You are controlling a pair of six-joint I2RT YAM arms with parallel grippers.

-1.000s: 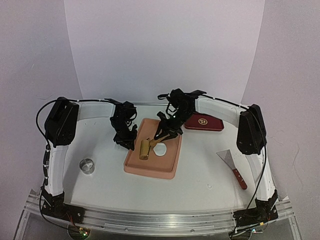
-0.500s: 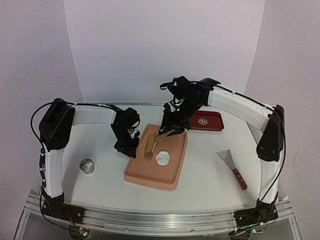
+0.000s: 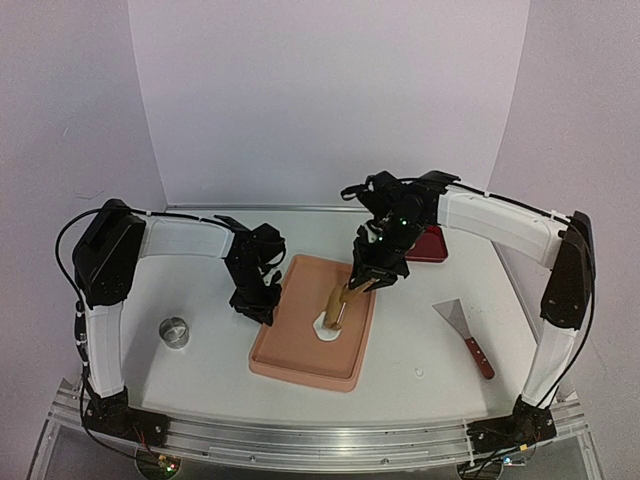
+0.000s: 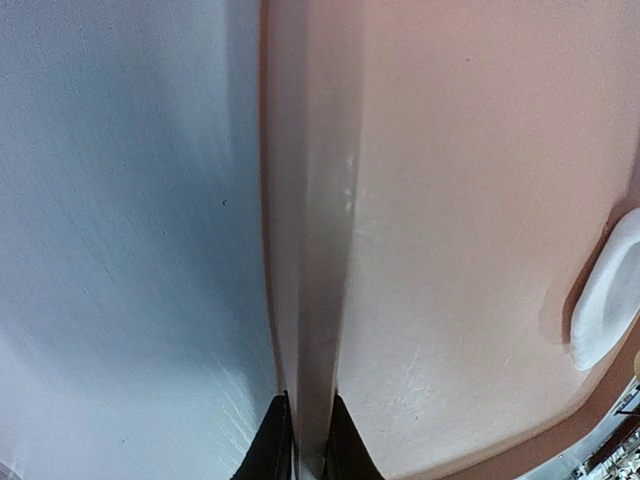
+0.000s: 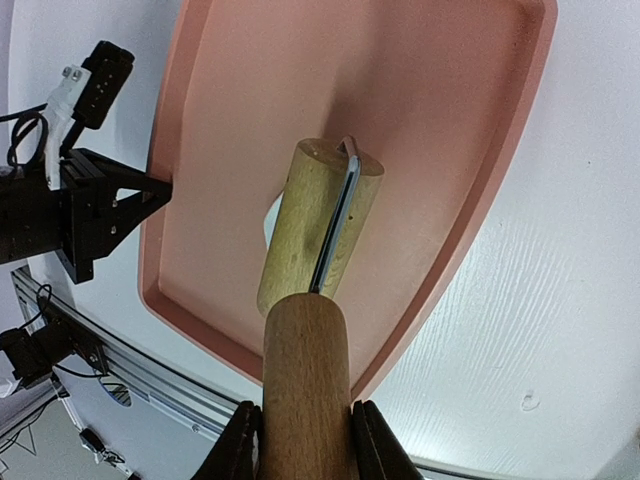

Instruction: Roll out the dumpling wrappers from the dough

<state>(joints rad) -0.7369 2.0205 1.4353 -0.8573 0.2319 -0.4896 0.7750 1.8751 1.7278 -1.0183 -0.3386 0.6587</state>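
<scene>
Lying right of the middle of the pink tray (image 3: 292, 335), nearer its right rim than its left, the dough (image 4: 608, 290) shows as a small, pale, soft-looking pad with a rounded edge, mostly hidden beneath the rolling pin (image 5: 318, 225). The pin is plain light wood, a short thick roller joined to its handle by a thin metal bracket. It stands steeply tilted, its low end on or just above the dough; which, the views do not settle.

The right gripper (image 5: 305, 445) is clamped on the wooden handle, one finger on each side. At the tray's left rim the left gripper (image 4: 308, 440) is pinched almost closed on the thin raised lip, apparently to steady the smooth, matte, round-cornered tray.

The risks look plain enough. A pin this tilted would press with one end only and could gouge the sheet or leave it uneven. Soft dough may cling to bare wood and lift off with it. A stroke to the right could strike the tray's wall — and a slip on that narrow lip would let the tray slide across the white table (image 3: 420, 345).

A small metal ring (image 3: 174, 331) stands near the table's left edge, a red-handled scraper (image 3: 462, 332) toward its right edge and a red tray (image 3: 432, 245) toward the far right.
</scene>
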